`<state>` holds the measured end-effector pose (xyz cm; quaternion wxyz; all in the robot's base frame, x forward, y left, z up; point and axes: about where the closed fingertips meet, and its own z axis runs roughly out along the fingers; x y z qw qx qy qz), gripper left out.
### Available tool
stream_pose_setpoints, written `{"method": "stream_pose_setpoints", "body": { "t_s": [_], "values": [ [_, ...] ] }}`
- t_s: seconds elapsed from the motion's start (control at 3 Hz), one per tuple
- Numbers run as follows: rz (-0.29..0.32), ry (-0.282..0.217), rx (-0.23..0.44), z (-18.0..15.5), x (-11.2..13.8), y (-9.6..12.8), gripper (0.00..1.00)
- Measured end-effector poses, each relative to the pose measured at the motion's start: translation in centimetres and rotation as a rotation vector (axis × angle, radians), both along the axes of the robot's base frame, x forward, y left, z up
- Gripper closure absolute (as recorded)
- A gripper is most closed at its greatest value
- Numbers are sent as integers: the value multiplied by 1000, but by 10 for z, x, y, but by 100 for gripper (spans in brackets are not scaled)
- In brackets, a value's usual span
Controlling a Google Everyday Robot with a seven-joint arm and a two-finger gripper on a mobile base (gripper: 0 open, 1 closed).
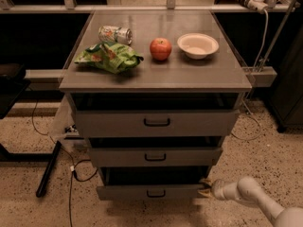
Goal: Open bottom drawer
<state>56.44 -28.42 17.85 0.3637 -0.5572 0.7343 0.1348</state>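
Observation:
The bottom drawer (142, 192) is the narrowest grey front of three, with a small black bar handle (155, 193) at its centre. It stands pulled out a little, with a dark gap above it. My gripper (205, 188) comes in from the lower right on a pale grey arm (246, 195) and sits at the drawer's right front corner, touching or nearly touching it. The middle drawer (155, 157) and top drawer (156, 122) above it also stand slightly out.
On the cabinet top (199, 74) lie a green chip bag (108, 56), a tipped can (115, 33), a red apple (160, 48) and a white bowl (198, 45). Cables (75, 171) and a black bar (47, 168) lie on the speckled floor at the left. A power strip cord (262, 30) hangs at the right.

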Motion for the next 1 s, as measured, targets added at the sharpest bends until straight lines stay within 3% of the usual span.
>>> {"method": "stream_pose_setpoints", "body": {
  "t_s": [0.33, 0.67, 1.0],
  "values": [
    [0, 0, 0, 6, 0, 0, 100],
    [0, 0, 0, 9, 0, -1, 100],
    [-8, 18, 10, 6, -22, -5, 100]
  ]
}}
